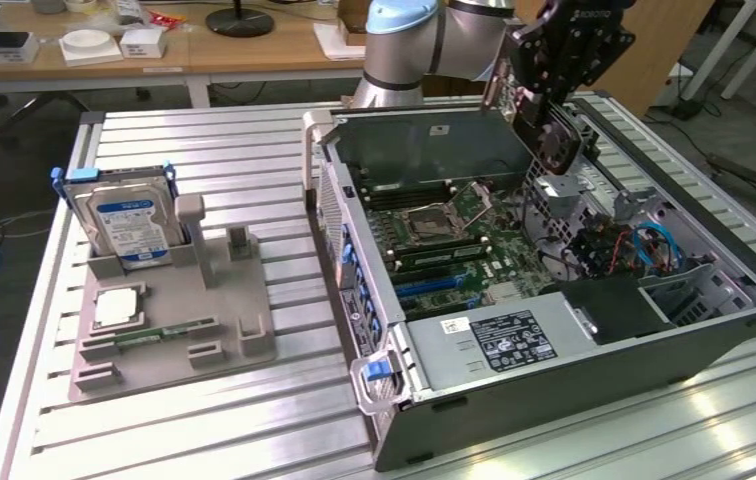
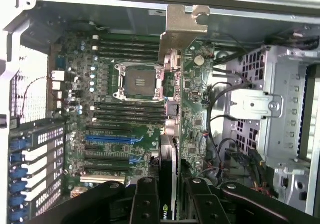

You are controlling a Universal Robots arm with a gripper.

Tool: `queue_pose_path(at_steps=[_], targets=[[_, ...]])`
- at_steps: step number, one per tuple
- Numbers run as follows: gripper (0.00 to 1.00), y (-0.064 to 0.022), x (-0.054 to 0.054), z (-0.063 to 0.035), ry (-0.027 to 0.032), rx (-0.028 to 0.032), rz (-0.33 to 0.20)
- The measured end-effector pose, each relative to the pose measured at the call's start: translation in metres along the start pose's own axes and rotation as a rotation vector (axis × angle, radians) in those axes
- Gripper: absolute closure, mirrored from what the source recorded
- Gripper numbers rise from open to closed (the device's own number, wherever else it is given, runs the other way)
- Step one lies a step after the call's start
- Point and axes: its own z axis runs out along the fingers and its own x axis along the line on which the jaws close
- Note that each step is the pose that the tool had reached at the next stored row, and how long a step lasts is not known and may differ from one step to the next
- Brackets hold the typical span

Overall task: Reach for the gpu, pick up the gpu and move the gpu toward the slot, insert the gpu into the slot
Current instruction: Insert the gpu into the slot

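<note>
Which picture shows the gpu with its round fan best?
The exterior view: the gpu hangs in the gripper above the open case, fan face showing. The wrist view sees its thin edge between the fingers.

A white "NVI" fragment reads, on the gpu (image 2: 169, 184) edge, and "ROBOTIQ" on the gripper — the hard drive label (image 1: 131, 225) and the case sticker (image 1: 512, 340) are too small to read.

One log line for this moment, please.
phase: gpu picked up, not inserted | gripper: fingers shut on gpu | position: above motherboard in open case
</note>
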Motion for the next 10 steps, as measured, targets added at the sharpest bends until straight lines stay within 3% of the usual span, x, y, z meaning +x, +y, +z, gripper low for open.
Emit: queue_pose_path(at_steps=[10], targets=[[0.74,0.0000,-0.0001,-0.0001,0.0034,-0.0036,-0.155]])
